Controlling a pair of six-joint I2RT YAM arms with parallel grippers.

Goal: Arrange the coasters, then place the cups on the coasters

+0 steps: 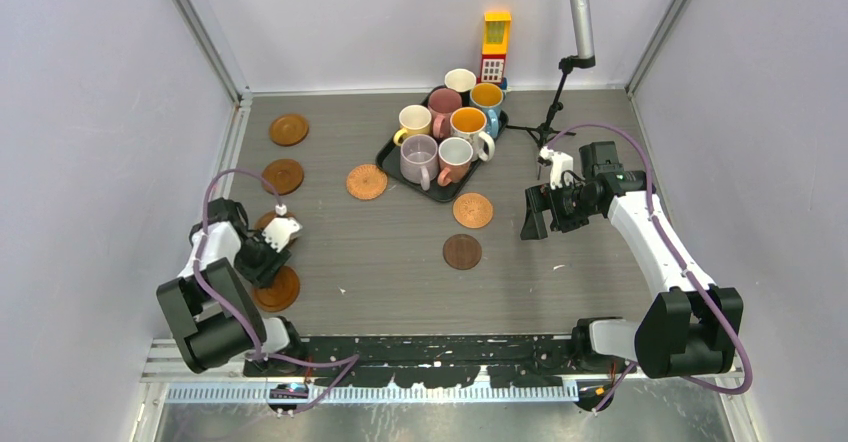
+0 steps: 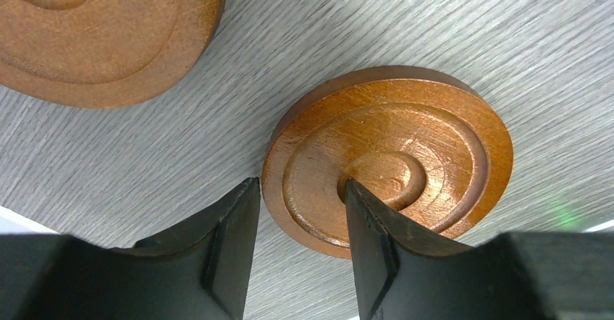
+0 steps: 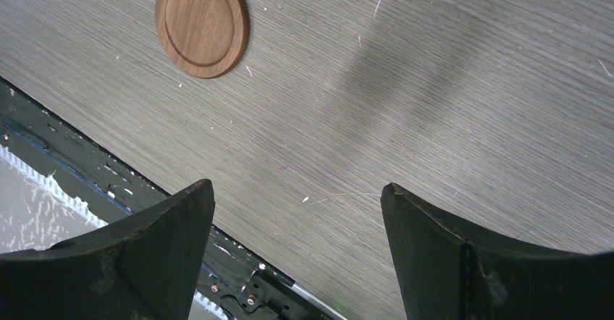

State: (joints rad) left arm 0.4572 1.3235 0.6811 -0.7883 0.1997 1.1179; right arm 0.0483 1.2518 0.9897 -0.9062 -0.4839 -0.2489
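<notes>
The left gripper (image 2: 297, 186) is straddling the rim of a coaster (image 2: 405, 146), near left.
The coaster is lying flat, rings up, no long axis; pinched or not, I cannot tell. A second coaster (image 2: 94, 30) is running out of frame. The right gripper (image 3: 297, 190) is hanging wide apart; cups (image 1: 447, 127) are sitting on the far tray (image 1: 388, 155).

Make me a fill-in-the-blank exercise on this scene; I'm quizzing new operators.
All the mugs stand on the ____ tray. The ____ arm's fingers straddle the edge of a ringed coaster. The right fingers hang wide ____ above the table. Missing words: black; left; open.
</notes>
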